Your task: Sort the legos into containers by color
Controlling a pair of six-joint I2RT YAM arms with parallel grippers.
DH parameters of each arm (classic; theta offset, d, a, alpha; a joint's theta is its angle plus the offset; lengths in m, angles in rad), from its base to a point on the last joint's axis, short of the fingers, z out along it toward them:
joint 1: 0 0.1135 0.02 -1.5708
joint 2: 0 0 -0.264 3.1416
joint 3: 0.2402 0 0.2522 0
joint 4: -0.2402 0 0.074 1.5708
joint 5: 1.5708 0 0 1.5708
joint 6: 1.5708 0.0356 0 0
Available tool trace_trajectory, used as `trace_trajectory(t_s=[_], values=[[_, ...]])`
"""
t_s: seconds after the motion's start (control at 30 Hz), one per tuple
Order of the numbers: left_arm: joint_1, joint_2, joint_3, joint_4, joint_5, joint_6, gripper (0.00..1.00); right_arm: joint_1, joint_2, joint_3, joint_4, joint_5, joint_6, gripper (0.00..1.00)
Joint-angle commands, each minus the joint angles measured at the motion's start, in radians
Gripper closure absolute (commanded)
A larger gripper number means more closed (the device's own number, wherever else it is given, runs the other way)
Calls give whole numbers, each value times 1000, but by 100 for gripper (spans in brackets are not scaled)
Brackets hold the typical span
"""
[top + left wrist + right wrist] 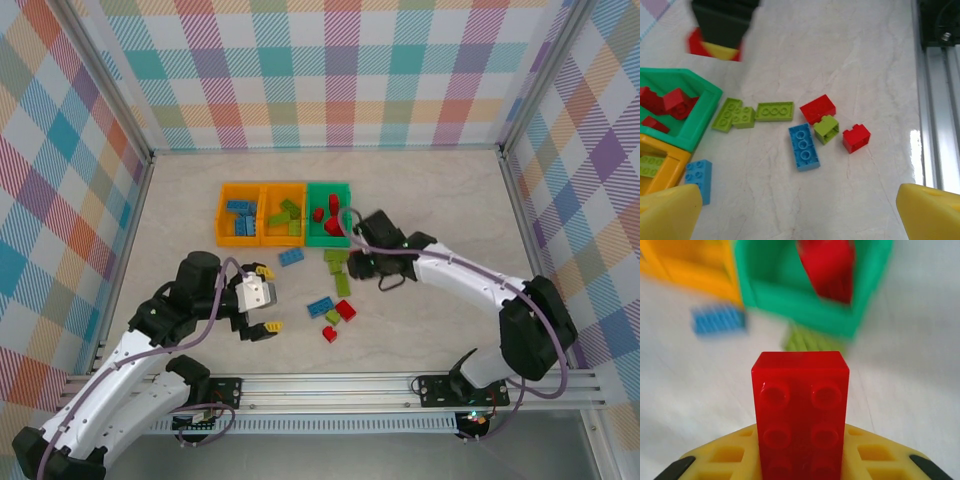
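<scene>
Pale marbled tabletop (440, 200), walled in by pastel plaid panels (330, 70), spreads under both arms. At lower left of the overhead view we see the left gripper (266, 298) hovering with its yellow fingers spread wide. At upper centre, three joined plastic bins stand in a row. The left orange bin (222, 214) holds blue bricks (240, 218), the middle orange bin (284, 187) holds lime green bricks (288, 217), and the green bin (330, 186) holds red bricks (322, 212). Just below them, loose plastic bricks (320, 306) in blue, lime and red lie scattered. Further right, the right gripper (352, 240) sits near the green bin's lower right corner, clamped on a red studded plastic brick (800, 405). In its wrist view we see the green bin blurred at upper centre.
</scene>
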Motion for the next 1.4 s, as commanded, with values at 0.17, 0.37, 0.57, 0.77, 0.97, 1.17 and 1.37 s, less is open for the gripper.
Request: trace_trajectory(t_s=[0.17, 0.37, 0.57, 0.77, 0.97, 1.17, 1.37], values=[[5, 6, 19, 73, -146, -193, 0, -47, 422, 442, 122, 86, -110, 64], [5, 82, 119, 104, -309, -518, 0, -50, 501, 601, 39, 60, -125, 47], [-2, 214, 208, 108, -455, -1006, 2, -51, 292, 469, 11, 8, -145, 43], [-4, 347, 186, 89, -709, -1560, 10, -51, -50, 170, 2, -173, -146, 16], [-62, 607, 255, 71, -767, -1656, 6, -50, -279, -67, -57, -207, -76, 4], [-129, 892, 397, 43, -841, -1652, 5, -48, -381, -164, -113, -182, -51, 0], [-132, 1058, 467, 104, -859, -1624, 4, -48, -406, -178, -136, -159, -50, 1]])
